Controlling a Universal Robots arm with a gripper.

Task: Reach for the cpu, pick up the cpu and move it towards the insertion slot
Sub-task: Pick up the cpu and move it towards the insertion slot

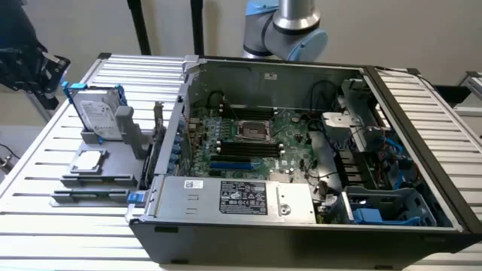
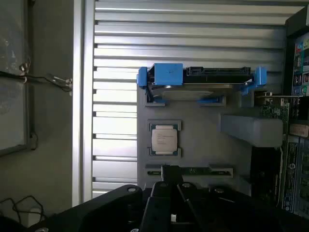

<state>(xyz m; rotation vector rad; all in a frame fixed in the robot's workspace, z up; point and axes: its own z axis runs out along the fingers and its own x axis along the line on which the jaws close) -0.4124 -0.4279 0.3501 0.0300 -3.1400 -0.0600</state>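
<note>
Silver-topped cpu (image 2: 164, 139) — flat, square, lying face up in its pocket on the grey holder (image 2: 203, 159), near the blue-bracketed hard drive (image 2: 200, 79) that stands on edge on the same holder.

Location: on the slatted metal table (image 1: 45, 226), just beside the open computer case (image 1: 301, 228), on the exterior view's left.

Insertion slot (image 1: 254, 131): silver-framed socket with a dark centre, on the green board inside the case, well apart from the cpu.

Gripper (image 2: 171, 176): dark body hanging above the holder, short of the cpu. The chip is not in its grasp, and the fingers are closed.

Step in hand, as judged: the reach.

Handling notes — centre over the chip before descending, and come down square to its top face. Take it by the two edges free of the pocket's grey tabs (image 2: 164, 125), and keep off the drive's bracket. A thin chip seated in a shallow recess probably tolerates little tilt.
</note>
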